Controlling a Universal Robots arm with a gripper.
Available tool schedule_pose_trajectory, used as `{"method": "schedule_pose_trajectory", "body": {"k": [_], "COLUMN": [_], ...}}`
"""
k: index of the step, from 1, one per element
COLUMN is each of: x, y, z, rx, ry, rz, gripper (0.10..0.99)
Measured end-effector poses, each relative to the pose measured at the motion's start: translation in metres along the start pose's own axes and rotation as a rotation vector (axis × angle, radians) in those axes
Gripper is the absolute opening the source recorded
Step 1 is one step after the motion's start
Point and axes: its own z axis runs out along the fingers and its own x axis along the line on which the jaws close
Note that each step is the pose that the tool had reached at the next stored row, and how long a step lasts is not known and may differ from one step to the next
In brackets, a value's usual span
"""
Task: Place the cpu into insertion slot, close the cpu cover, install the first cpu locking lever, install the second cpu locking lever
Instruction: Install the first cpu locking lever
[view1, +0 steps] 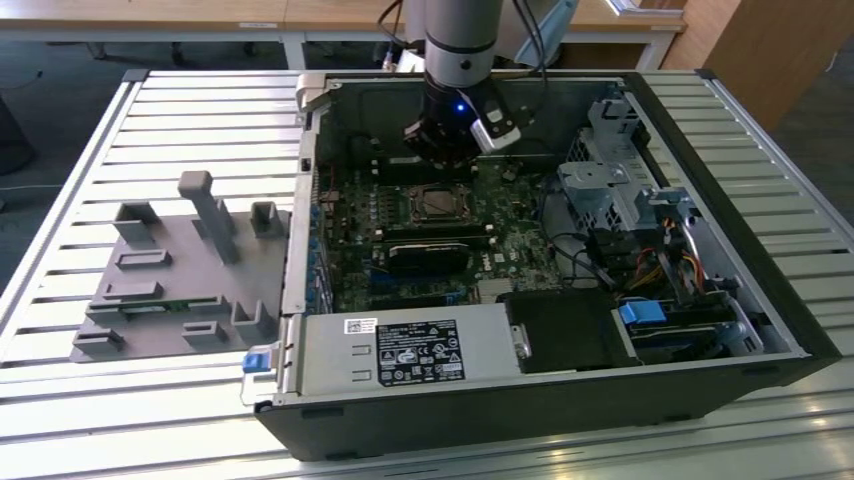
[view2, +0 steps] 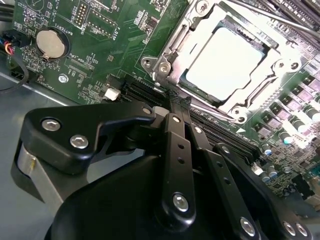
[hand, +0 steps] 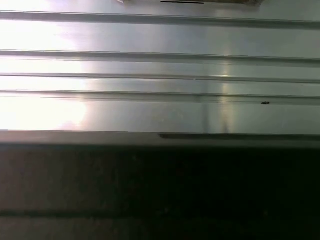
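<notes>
In the second wrist view the cpu (view2: 227, 62), a pale silvery square, lies in the insertion slot (view2: 150, 63) on the green motherboard. The cpu cover (view2: 192, 25), a silvery frame with a square window, lies flat around the chip. A thin metal lever rod (view2: 270, 12) runs along the far side of the socket. My gripper (view2: 170, 102) is shut with nothing between its black fingers, and its tips are right at the socket's near edge. In the exterior view the gripper (view1: 447, 160) hangs inside the open computer case, just behind the socket (view1: 434, 203).
Black memory sticks (view1: 434, 235) lie in front of the socket, with a power supply (view1: 414, 350) at the case front. A drive cage and cables (view1: 627, 200) fill the exterior view's right. A grey fixture (view1: 174, 270) stands on the slatted table (hand: 160, 75). A coin battery (view2: 50, 42) sits on the board.
</notes>
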Motion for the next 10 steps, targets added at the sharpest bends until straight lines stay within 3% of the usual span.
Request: {"method": "schedule_pose_trajectory", "body": {"k": [10], "x": [-0.0009], "y": [-0.0001], "z": [0.0041], "rx": [0.003], "ry": [0.0003], "rz": [0.000], "gripper": [0.118]}}
